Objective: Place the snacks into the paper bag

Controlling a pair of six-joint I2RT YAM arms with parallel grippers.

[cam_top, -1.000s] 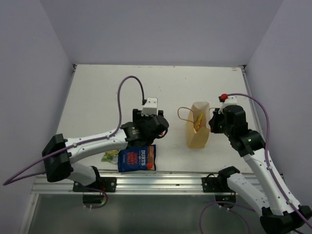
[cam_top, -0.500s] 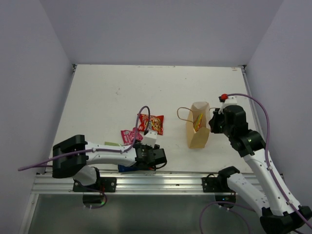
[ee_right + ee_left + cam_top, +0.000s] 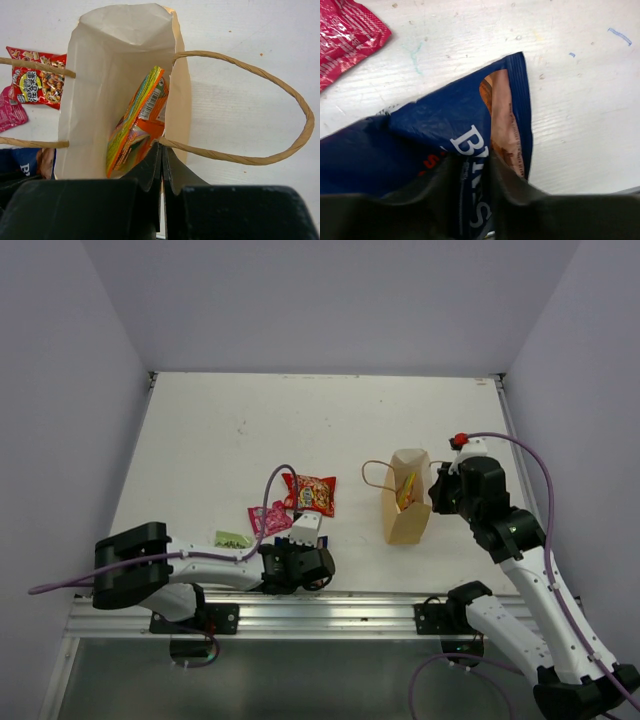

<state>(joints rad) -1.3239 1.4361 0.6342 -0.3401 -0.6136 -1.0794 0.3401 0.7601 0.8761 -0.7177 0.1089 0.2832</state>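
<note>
My left gripper point(image 3: 296, 566) is low near the table's front edge, and in the top view it hides the blue "Burts" crisp bag. In the left wrist view the left gripper point(image 3: 470, 165) is closing on a raised fold of that blue bag point(image 3: 430, 130). A red packet point(image 3: 312, 494), a small pink one point(image 3: 268, 518) and a small green one point(image 3: 232, 539) lie on the table. The paper bag point(image 3: 407, 510) stands upright with an orange packet point(image 3: 135, 130) inside. My right gripper point(image 3: 161, 150) is shut on the bag's near rim, at a handle's root.
The bag's loop handles point(image 3: 280, 100) stick out to both sides. The aluminium rail point(image 3: 330, 610) runs just in front of the left gripper. White walls enclose the table on three sides.
The left gripper came down from above the red packet to the blue bag at the front edge and is closing on it. The right arm and the paper bag stayed put.
</note>
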